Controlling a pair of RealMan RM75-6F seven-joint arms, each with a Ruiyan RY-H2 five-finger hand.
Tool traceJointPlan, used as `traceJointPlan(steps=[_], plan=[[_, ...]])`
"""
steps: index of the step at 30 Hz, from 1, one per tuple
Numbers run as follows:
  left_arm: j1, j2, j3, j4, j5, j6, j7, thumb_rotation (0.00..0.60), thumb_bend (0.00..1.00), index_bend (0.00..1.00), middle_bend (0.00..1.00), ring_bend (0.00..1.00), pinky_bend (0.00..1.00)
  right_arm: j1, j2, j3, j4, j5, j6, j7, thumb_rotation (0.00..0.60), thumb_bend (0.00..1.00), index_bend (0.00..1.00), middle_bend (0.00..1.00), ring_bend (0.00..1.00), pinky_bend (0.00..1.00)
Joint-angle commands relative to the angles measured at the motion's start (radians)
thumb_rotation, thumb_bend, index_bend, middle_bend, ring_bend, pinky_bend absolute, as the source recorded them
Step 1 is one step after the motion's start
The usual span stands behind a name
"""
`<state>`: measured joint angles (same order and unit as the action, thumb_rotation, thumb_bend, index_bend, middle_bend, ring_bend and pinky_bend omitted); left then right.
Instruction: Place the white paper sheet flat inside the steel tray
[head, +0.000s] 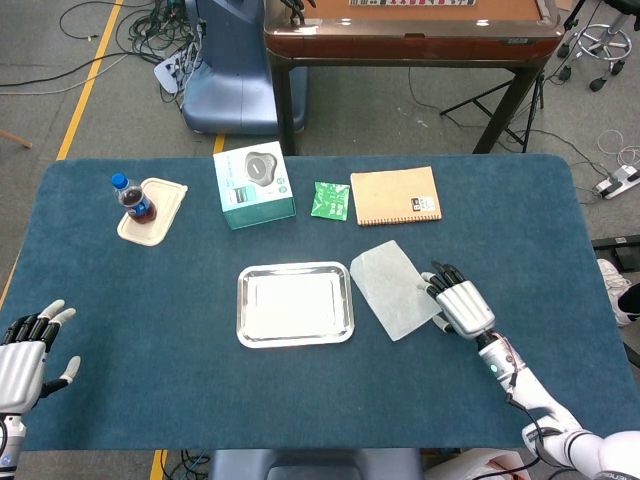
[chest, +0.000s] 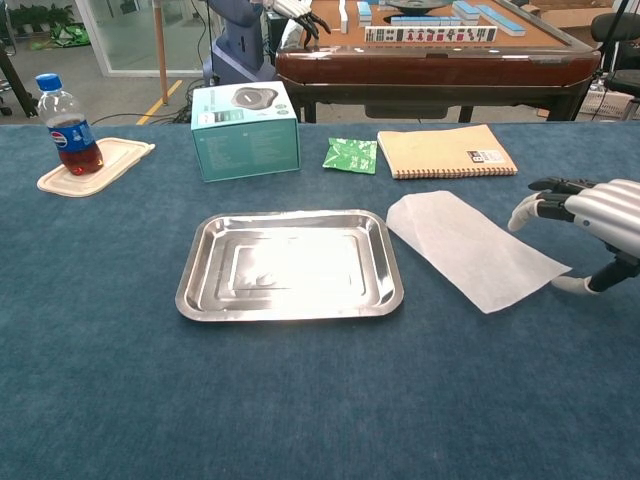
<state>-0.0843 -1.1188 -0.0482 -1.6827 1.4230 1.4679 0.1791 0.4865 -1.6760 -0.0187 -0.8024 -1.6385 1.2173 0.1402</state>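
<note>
The steel tray (head: 295, 303) (chest: 290, 265) lies empty at the table's middle. Just to its right, the white paper sheet (head: 393, 288) (chest: 470, 248) lies flat on the blue cloth, its left corner close to the tray's right rim. My right hand (head: 462, 308) (chest: 595, 215) is at the sheet's right edge, fingers curled beside it and the thumb touching the near right corner; it does not grip the sheet. My left hand (head: 25, 352) hovers at the table's near left corner, fingers apart and holding nothing; only the head view shows it.
Behind the tray stand a teal box (head: 253, 184) (chest: 245, 130), a green packet (head: 330, 200) (chest: 350, 155) and a tan notebook (head: 395, 195) (chest: 447, 150). A cola bottle (head: 133, 198) (chest: 68, 125) stands on a beige dish (head: 160, 210) at the far left.
</note>
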Motion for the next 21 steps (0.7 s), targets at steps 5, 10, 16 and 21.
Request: traceJointPlan(steps=[5, 10, 16, 21], plan=[[0.001, 0.001, -0.001, 0.000, 0.003, 0.003, -0.006, 0.600, 0.31, 0.19, 0.12, 0.14, 0.11, 0.007, -0.043, 0.001, 0.068, -0.025, 0.065, 0.056, 0.600, 0.35, 0.39, 0.29, 0.10, 0.15], [-0.001, 0.000, -0.001, 0.005, 0.008, 0.001, -0.017, 0.600, 0.31, 0.19, 0.12, 0.14, 0.11, 0.013, -0.068, 0.012, 0.105, -0.027, 0.102, 0.088, 0.600, 0.37, 0.46, 0.32, 0.14, 0.15], [-0.005, 0.002, 0.000, 0.009, 0.016, -0.003, -0.036, 0.600, 0.31, 0.19, 0.12, 0.14, 0.11, 0.028, -0.087, 0.031, 0.139, -0.024, 0.135, 0.118, 0.600, 0.40, 0.52, 0.36, 0.18, 0.17], [-0.008, 0.007, 0.001, 0.008, 0.023, -0.007, -0.057, 0.600, 0.31, 0.19, 0.12, 0.14, 0.11, 0.037, -0.090, 0.041, 0.154, -0.016, 0.143, 0.128, 0.600, 0.42, 0.55, 0.38, 0.19, 0.19]])
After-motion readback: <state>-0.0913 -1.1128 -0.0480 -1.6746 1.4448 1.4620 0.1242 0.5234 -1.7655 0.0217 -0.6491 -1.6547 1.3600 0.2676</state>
